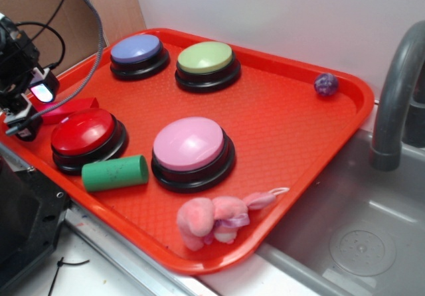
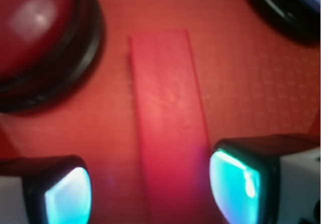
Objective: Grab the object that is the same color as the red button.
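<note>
The object, a flat red bar-shaped block (image 1: 72, 106) (image 2: 168, 123), lies on the tray just behind the red button (image 1: 86, 133) (image 2: 35, 28), a glossy red dome on a black base. My gripper (image 1: 34, 107) (image 2: 150, 191) is open at the tray's left edge, low over the near end of the block. In the wrist view its two glowing pads (image 2: 233, 184) straddle the block. The right pad sits close to the block's edge and the left pad stands apart from it. Nothing is clamped.
On the orange-red tray (image 1: 285, 130) stand a blue button (image 1: 137, 50), a green button (image 1: 206, 60) and a pink button (image 1: 190, 147). A green cylinder (image 1: 114, 173), a pink plush toy (image 1: 216, 218) and a purple ball (image 1: 325, 83) lie there too. A sink (image 1: 372, 223) with a grey faucet (image 1: 398, 97) is at the right.
</note>
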Tool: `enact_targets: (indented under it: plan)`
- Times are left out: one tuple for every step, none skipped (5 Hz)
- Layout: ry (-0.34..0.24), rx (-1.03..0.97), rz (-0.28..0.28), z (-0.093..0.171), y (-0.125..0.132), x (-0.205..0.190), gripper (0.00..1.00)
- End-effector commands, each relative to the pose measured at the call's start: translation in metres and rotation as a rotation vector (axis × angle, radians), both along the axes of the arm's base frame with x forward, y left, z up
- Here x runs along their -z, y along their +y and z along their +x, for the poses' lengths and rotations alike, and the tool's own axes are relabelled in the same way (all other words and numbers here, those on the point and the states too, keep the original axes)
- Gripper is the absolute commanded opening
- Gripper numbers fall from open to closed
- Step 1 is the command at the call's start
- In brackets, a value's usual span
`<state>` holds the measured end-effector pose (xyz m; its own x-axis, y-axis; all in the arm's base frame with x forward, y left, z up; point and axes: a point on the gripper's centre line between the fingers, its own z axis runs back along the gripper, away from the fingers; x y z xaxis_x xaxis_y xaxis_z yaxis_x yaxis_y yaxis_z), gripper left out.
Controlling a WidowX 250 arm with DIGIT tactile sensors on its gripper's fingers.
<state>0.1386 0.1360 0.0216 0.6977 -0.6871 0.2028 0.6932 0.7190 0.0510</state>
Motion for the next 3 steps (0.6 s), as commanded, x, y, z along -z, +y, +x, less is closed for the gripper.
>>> enact_targets:
  plan:
    - [0.031,0.007,0.046,0.0188,0.0093,0.0142,1.0]
    - [0.04,0.052,0.033,0.0191,0.0076,0.0162,0.0]
    - [0.049,0.079,0.025,0.0188,0.0041,0.0135,0.0]
